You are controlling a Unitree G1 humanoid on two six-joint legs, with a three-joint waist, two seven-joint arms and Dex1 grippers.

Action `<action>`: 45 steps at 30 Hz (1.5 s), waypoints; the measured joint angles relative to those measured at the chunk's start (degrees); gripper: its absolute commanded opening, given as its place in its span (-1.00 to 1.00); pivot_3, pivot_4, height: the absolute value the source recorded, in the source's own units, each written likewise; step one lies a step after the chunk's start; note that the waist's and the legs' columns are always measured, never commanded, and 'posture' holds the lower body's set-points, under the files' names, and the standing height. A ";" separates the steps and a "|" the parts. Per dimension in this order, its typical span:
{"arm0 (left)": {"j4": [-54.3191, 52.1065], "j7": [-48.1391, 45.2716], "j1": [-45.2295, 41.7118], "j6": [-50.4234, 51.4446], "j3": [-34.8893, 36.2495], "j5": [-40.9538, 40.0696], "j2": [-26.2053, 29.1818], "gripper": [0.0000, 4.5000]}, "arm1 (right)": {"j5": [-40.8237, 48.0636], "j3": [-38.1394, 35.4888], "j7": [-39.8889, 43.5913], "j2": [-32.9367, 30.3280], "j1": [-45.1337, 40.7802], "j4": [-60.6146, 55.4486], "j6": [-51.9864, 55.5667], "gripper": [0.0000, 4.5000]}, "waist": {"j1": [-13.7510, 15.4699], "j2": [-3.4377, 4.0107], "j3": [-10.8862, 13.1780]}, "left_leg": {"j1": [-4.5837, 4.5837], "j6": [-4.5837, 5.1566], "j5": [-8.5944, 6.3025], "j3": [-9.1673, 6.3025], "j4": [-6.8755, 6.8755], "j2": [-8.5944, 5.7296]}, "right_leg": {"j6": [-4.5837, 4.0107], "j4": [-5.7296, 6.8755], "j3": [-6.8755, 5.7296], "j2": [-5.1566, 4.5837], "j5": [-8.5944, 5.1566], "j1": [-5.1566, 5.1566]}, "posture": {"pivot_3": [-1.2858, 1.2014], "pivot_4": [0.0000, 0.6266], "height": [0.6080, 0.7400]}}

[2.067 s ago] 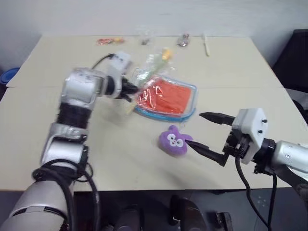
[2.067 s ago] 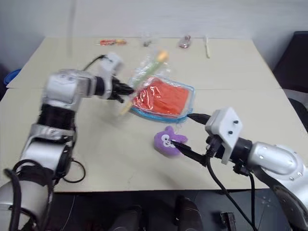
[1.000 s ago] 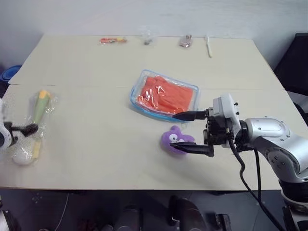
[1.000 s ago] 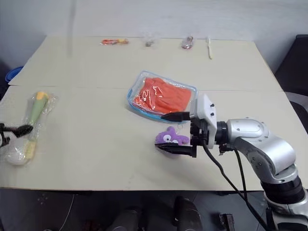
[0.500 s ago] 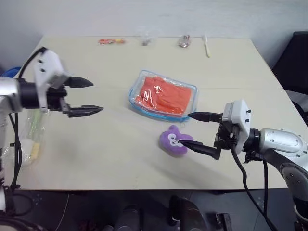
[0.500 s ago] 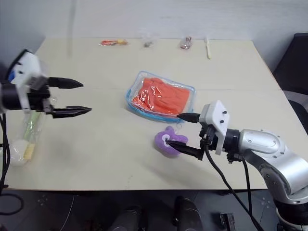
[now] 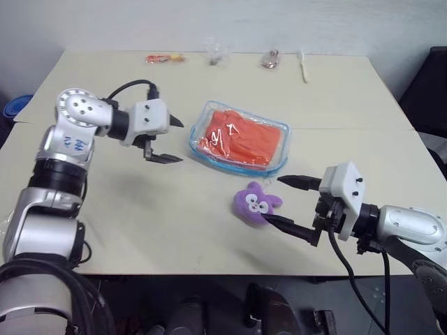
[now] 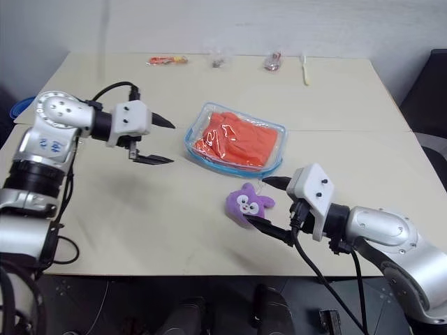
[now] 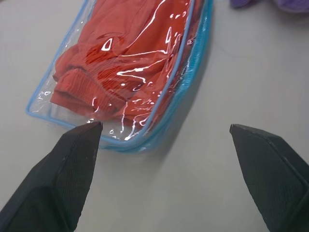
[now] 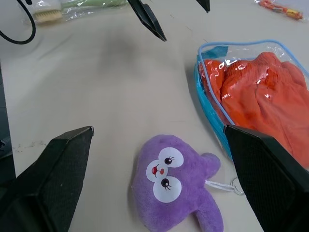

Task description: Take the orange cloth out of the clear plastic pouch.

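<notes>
**Cloth still sealed in pouch; both claws empty and spread wide**

The clear plastic pouch [image 7: 239, 137] lay flat near the middle of the desk [image 7: 140, 216], its light blue zipper edge running round the outline. The orange cloth [image 7: 237, 138] sat wholly inside it, folded and wrinkled, with glare on the plastic over it.

The left claw [image 7: 171, 139] was positioned just beside the pouch's left end, above the desk surface, its two black fingers spread wide and holding nothing. In the left wrist view one fingertip [image 9: 84, 137] appeared close to the pouch's corner; contact could not be confirmed.

The right claw [image 7: 288, 204] was positioned nearer the front edge of the desk, right of a purple plush toy [image 7: 255, 203], also wide apart and empty. Its lower finger reached close to the toy's underside; whether it touched could not be told. The toy lay just in front of the pouch, apart from it.

Along the far edge of the desk lay a small orange packet [image 7: 161, 58], small clear bags [image 7: 217, 56], a further small item [image 7: 269, 60] and a pale utensil [image 7: 303, 65].
</notes>
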 measured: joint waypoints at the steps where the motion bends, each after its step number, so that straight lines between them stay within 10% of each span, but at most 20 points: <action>1: 2.96 1.01 -1.22 -2.18 -0.48 1.29 -1.24 0.99 | 0.26 -0.62 -0.45 -0.01 0.06 -0.05 0.22 1.00 | -0.06 0.00 0.00 | -0.01 0.02 -0.01 0.00 0.00 -0.01 | 0.01 -0.01 0.00 -0.01 0.00 0.00 | 0.03 -0.52 1.00; 11: 20.77 16.08 -5.66 -13.56 -8.03 16.55 -6.85 0.99 | 0.57 -3.32 -4.14 -0.01 2.24 -2.07 0.44 1.00 | -0.38 -0.03 0.01 | 0.00 0.06 -0.02 0.01 -0.05 0.01 | 0.03 -0.02 -0.01 -0.02 0.01 -0.01 | 0.03 -0.52 1.00; 26: 26.10 24.24 -8.30 -11.93 -6.89 21.12 -11.05 -0.86 | 0.57 -4.66 -7.64 -0.01 4.56 -3.75 0.44 1.00 | -0.24 -0.08 0.02 | -0.03 0.17 0.00 -0.03 -0.01 -0.07 | 0.13 -0.06 -0.01 -0.10 0.07 0.02 | 0.03 -0.52 1.00; 31: 24.84 16.15 -7.31 -12.65 -4.66 18.68 -10.35 -0.86 | 0.61 -4.66 -7.49 -0.02 5.18 -3.76 0.42 1.00 | -0.37 -0.08 0.02 | -0.02 0.17 0.00 -0.02 -0.02 -0.06 | 0.13 -0.06 -0.01 -0.09 0.07 0.02 | 0.03 -0.52 1.00; 39: 8.93 13.21 0.99 -11.16 -3.90 17.94 -2.31 -0.86 | 1.65 -5.10 -5.73 -0.81 6.74 -4.06 0.33 1.00 | -0.63 -0.07 0.02 | 0.02 0.17 0.00 -0.01 -0.03 0.01 | 0.13 -0.05 0.02 -0.08 0.07 0.01 | 0.03 -0.52 1.00; 45: -27.31 13.17 22.50 15.11 4.61 16.59 3.99 -0.86 | 2.20 -4.96 -3.05 -1.93 6.86 -3.81 -0.02 1.00 | -0.67 -0.05 0.01 | 0.05 0.16 0.00 -0.07 0.04 0.11 | 0.13 -0.03 0.06 -0.11 0.07 0.06 | 0.03 -0.52 1.00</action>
